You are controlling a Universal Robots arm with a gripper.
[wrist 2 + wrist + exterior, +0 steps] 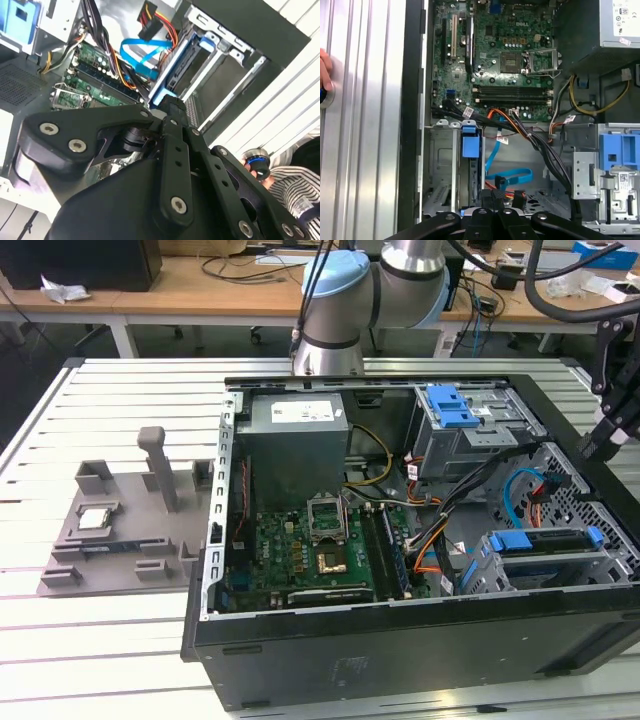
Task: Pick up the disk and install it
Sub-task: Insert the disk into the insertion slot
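Observation:
The disk (545,543) stands on edge inside the drive cage at the near corner of the open computer case, on the exterior view's right, its blue carrier rails showing at both ends. My gripper (590,445) hangs just above and behind that cage, apart from the disk. In the first wrist view the disk (470,175) sits in its slot under a blue tab, and my gripper (492,202) is over its end with the fingers together and nothing between them. The second wrist view shows the gripper (172,106) close to the disk's blue rail (167,75).
A blue data cable (507,176) and an orange-red power lead (432,558) lie loose beside the cage. The motherboard (300,560), grey power supply (298,425) and blue-latched bay (455,405) fill the case. A chip (95,518) rests on a grey fixture. A hand (324,70) rests on a button.

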